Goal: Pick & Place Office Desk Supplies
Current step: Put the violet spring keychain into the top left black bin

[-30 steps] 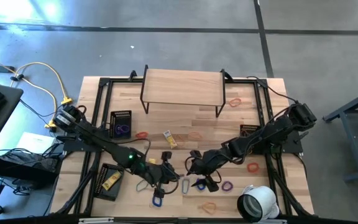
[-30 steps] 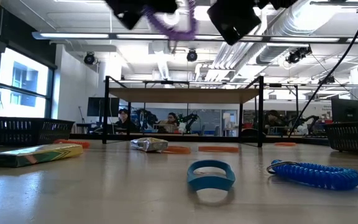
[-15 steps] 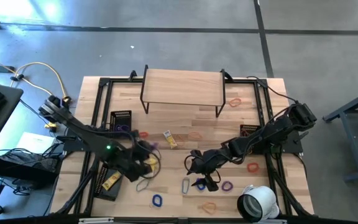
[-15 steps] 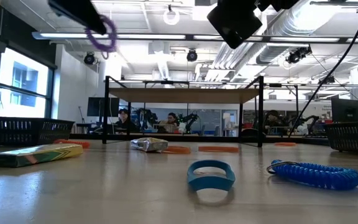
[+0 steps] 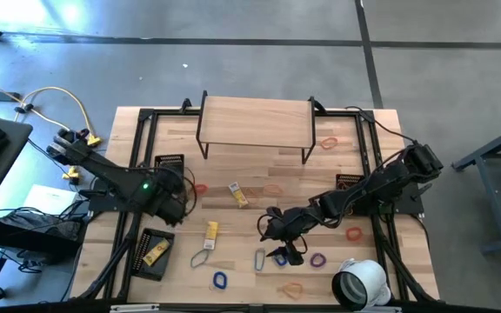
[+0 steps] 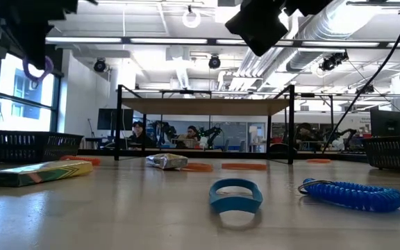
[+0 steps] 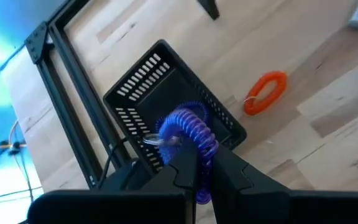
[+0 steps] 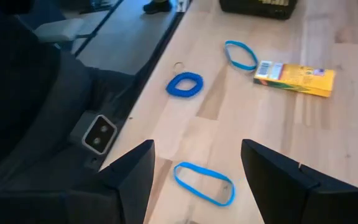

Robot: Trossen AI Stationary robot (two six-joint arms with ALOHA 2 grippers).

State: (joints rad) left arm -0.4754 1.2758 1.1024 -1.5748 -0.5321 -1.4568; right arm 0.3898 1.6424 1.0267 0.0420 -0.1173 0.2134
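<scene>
My left gripper (image 5: 179, 196) (image 7: 197, 177) is shut on a purple coiled loop (image 7: 190, 132) (image 6: 37, 67), above the black mesh basket (image 7: 143, 81) (image 5: 170, 163) at the table's left. An orange band (image 7: 266, 92) lies on the wood beside that basket. My right gripper (image 5: 283, 246) (image 8: 194, 177) stands open over the table's near middle, with a thin blue band (image 8: 205, 182) flat on the wood below its gap. A blue coiled loop (image 8: 184, 85), another blue band (image 8: 240, 55) and a yellow packet (image 8: 294, 76) lie beyond it. My left gripper pinches the purple coiled loop between its two fingertips (image 7: 185, 168), at one side of the ring (image 7: 194, 152). The fingers slant down from the table's near side. The loop is lifted clear, over the basket; in the low view it hangs below the gripper.
A wooden shelf on black legs (image 5: 255, 122) stands at the far middle. A second basket (image 5: 153, 252) sits near left, a third (image 5: 348, 183) at right. A big white object with a dark round front (image 5: 359, 283) is at the near right. A yellow packet (image 5: 210, 230), thin blue bands and orange bands (image 5: 352, 233) lie scattered.
My left gripper has carried the purple coiled loop from the table's near middle toward the left and far side, rising a little and turning at the wrist, until it stands over the left basket. The loop has stayed in the fingers, clear of the table.
</scene>
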